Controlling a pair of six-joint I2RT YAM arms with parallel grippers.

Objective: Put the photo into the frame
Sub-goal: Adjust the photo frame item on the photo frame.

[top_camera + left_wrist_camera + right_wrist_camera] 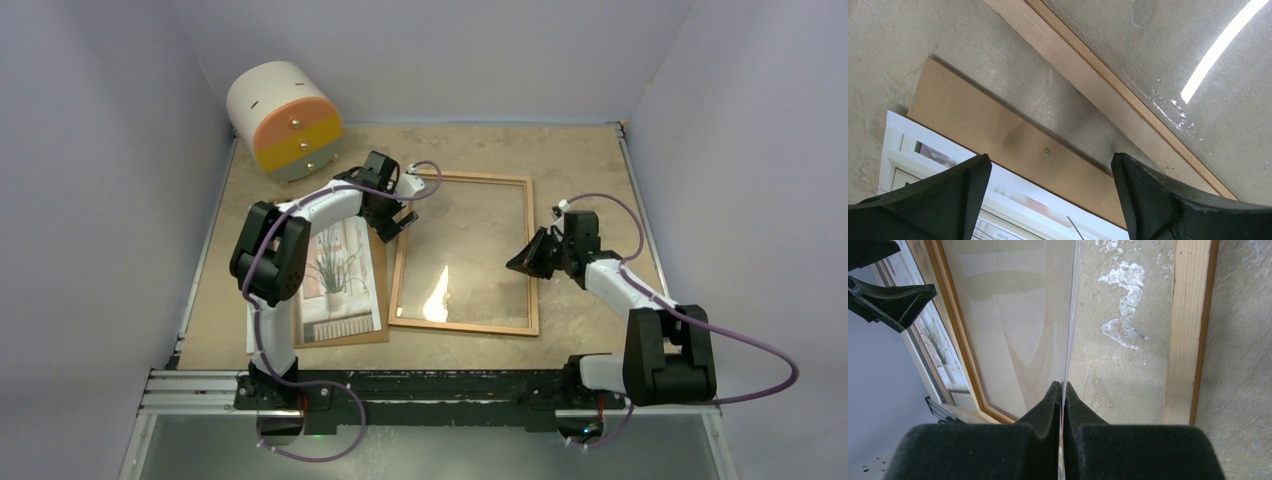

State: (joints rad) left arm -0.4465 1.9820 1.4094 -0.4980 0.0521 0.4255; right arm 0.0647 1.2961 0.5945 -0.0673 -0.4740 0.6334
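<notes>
Right wrist: right jaws clench the pane [1018, 300] edge, left jaws hang released over the photo [340, 280]; pane-lifting step, next likely needs left pinching photo toward frame [465, 326].

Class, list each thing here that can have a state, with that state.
left gripper: open, over the backing board
right gripper: shut on the glass pane
glass pane: one edge raised off the frame
frame: flat, without photo
photo: face up on backing board
drawers: shut
</notes>
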